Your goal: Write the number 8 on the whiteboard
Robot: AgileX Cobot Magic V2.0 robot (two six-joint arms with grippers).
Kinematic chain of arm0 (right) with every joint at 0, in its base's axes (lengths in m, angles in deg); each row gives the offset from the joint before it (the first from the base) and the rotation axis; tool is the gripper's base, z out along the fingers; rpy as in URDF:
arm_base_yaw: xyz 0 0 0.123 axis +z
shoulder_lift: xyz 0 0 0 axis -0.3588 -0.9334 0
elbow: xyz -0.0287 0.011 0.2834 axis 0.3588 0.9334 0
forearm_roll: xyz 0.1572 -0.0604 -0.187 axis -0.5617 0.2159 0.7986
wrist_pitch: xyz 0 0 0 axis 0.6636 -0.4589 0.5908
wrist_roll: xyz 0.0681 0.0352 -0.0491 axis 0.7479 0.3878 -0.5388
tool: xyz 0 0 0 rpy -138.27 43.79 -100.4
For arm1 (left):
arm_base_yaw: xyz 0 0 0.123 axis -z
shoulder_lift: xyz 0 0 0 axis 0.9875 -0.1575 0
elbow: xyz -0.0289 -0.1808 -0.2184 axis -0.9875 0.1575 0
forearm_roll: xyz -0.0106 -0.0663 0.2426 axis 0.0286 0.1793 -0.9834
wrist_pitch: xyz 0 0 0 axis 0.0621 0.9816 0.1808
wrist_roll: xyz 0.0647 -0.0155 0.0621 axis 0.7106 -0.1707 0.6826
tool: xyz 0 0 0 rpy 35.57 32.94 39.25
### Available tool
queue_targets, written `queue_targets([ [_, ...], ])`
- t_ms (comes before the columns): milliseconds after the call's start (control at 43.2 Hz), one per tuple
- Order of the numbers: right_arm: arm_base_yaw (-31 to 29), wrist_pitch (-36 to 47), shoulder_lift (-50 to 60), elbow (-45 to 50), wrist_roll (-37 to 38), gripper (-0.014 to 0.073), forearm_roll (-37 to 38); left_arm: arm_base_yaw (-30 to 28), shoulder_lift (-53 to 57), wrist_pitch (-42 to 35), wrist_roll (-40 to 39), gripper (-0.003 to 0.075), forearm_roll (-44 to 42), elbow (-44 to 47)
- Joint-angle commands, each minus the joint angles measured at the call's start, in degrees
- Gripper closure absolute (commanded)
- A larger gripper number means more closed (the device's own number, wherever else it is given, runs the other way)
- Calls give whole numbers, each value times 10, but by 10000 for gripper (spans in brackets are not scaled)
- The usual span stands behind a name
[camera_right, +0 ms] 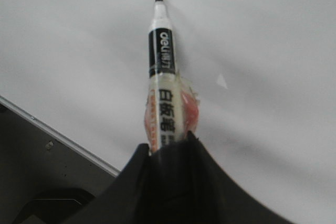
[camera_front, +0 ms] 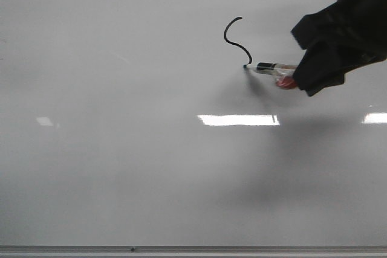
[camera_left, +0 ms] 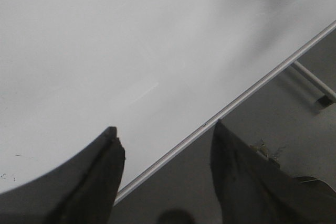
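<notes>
Marker (camera_front: 266, 66) tip touching whiteboard (camera_front: 121, 149) (stroke (camera_front: 236, 37) unfinished).

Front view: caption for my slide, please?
Right gripper holds a white-and-black marker, tip on the glossy pale whiteboard, with a black S-shaped stroke drawn.

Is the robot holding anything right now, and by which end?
Yes. The right pincer grips a marker by its rear end, tip on the whiteboard. The left pincer is open and holds nothing.
</notes>
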Motion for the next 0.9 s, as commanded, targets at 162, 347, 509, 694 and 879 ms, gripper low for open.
queue_targets([
  [162, 19, 72, -1, -58, -1, 700, -8, -3, 2, -37, -7, 356, 15, -15],
  [347, -45, 35, 14, -74, -1, 700, -7, -3, 2, -37, -7, 356, 15, -15],
  [509, -34, 45, 21, -78, -1, 700, -8, -3, 2, -37, -7, 356, 15, -15],
  [694, 29, 6, 24, -79, -12, 700, -7, -3, 2, -39, -7, 356, 15, -15],
  [879, 63, -74, 89, -41, -35, 700, -7, -3, 2, -37, -7, 356, 15, -15],
])
